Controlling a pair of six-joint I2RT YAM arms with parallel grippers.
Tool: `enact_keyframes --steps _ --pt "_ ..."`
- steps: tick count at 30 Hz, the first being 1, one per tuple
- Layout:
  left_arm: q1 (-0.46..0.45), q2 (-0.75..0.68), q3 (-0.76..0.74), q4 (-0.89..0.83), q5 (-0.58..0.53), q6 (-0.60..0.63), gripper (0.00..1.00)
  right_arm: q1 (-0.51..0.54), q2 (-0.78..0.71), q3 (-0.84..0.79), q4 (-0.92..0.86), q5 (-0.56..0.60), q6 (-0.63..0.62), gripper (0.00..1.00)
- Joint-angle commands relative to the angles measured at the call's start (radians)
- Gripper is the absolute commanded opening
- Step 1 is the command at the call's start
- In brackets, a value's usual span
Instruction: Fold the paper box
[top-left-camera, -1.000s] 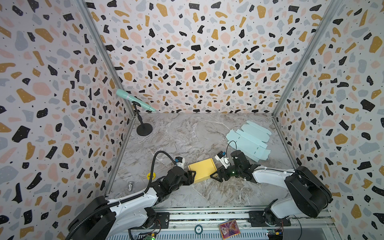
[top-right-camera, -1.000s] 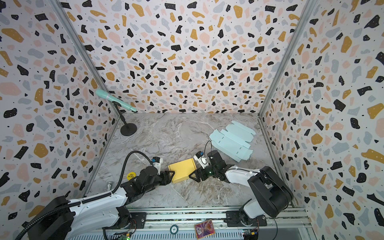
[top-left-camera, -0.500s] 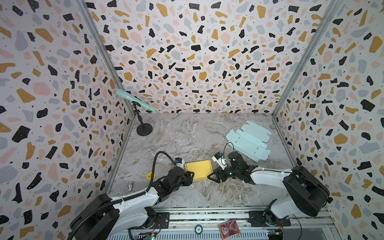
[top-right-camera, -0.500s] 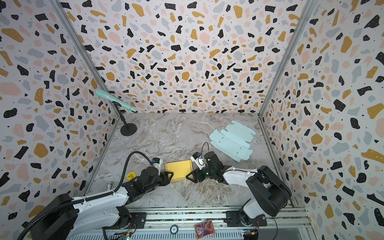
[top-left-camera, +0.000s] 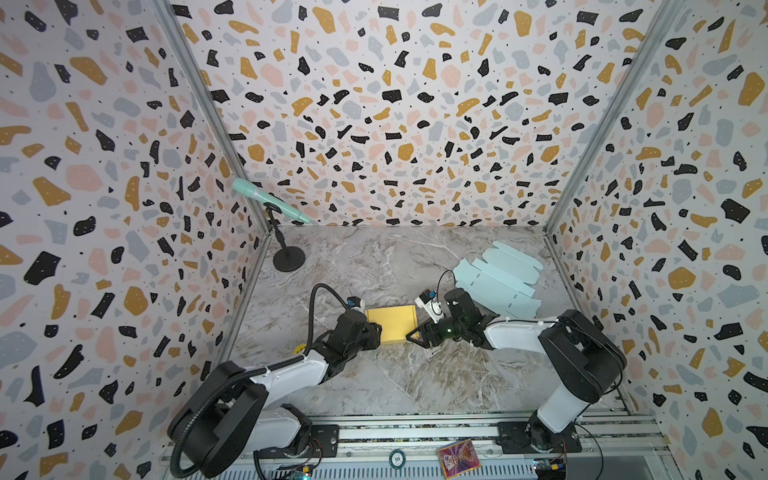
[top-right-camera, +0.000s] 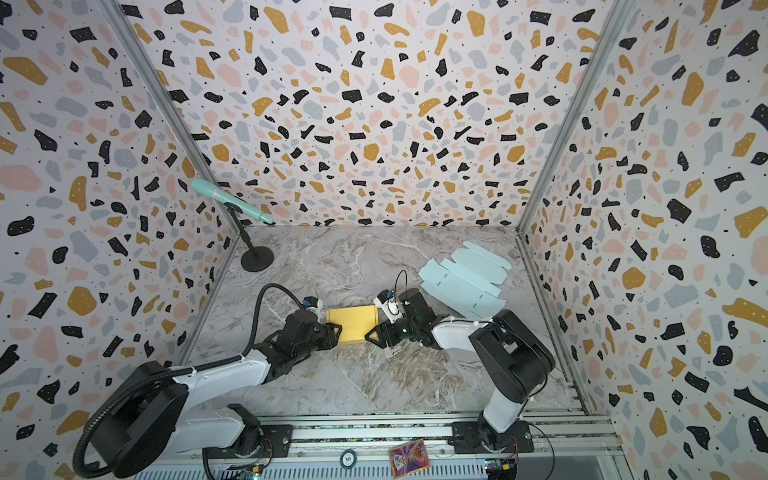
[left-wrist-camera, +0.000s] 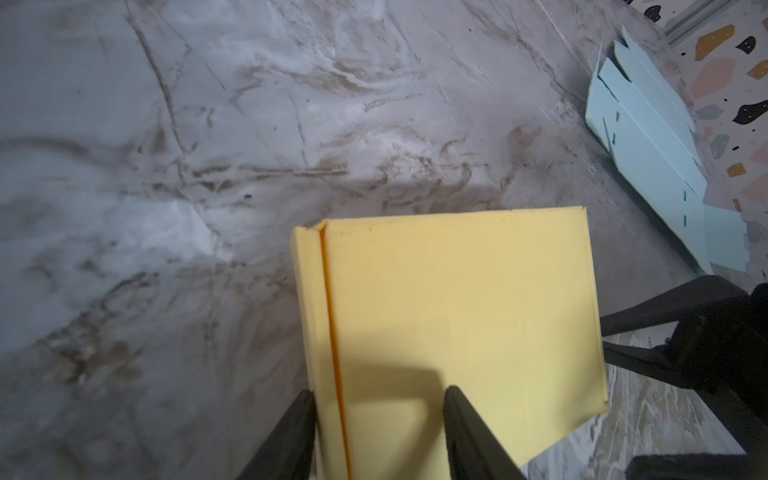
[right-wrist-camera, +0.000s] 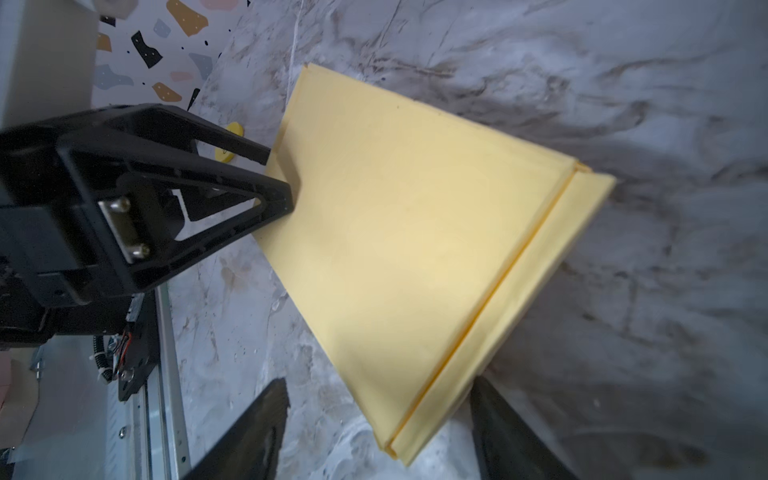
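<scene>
Aluminium rail (top-left-camera: 415, 440) nearest, along the front edge, with a bright printed card (top-left-camera: 458, 459) lying on it between the two arm bases. Beyond that, grey marble-patterned surface (top-left-camera: 436, 374), bare up to the arms' reach.

Yellow paper box (top-left-camera: 392, 322) next, in the middle of the surface towards the front, folded up and closed, top face plain. Flanked low by both arms, from either side.

Left tool (top-left-camera: 376, 332) at the box's left edge, near the front corner: released, jaws parted. In the left wrist view, astride a narrow folded strip with a thin orange seam, one fingertip (left-wrist-camera: 301, 409) just outside the paper's edge, the other over the top face and throwing a shadow there. No pinch on the paper visible.

Right tool (top-left-camera: 412, 337) at the box's right front corner: also released, jaws spread wide. In the right wrist view, that corner of the box between them, with one finger (right-wrist-camera: 498, 424) just beside a folded strip along the paper's edge. Contact with the paper impossible to tell.

Farther back and to the right, pale blue box blanks (top-left-camera: 496, 278), unfolded, overlapping in a loose pile near the right wall, well apart from the yellow box. In the far left corner, teal microphone (top-left-camera: 266, 201), tilted on a black stand (top-left-camera: 289, 259). Behind everything, terrazzo-patterned walls (top-left-camera: 415, 124) on three sides, speckled in black, ochre, pink and grey.
</scene>
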Motion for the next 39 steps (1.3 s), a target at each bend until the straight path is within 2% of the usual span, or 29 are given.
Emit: enact_keyframes --steps 1,8,19,27,33,39 --pt "0.042 0.078 0.075 0.058 0.091 0.082 0.50 -0.015 0.049 0.107 -0.008 -0.036 -0.038 0.70" --pt "0.101 0.279 0.293 0.021 0.149 0.176 0.50 -0.045 0.200 0.339 -0.137 -0.021 -0.100 0.69" --pt "0.155 0.554 0.614 -0.061 0.177 0.255 0.50 -0.108 0.432 0.633 -0.170 -0.019 -0.085 0.70" --pt "0.176 0.675 0.730 -0.031 0.199 0.229 0.50 -0.135 0.545 0.804 -0.208 -0.029 -0.079 0.70" --pt "0.191 0.764 0.837 -0.035 0.195 0.211 0.50 -0.153 0.603 0.895 -0.229 -0.062 -0.071 0.70" --pt "0.202 0.832 0.934 -0.060 0.197 0.200 0.50 -0.170 0.638 0.965 -0.258 -0.049 -0.082 0.70"
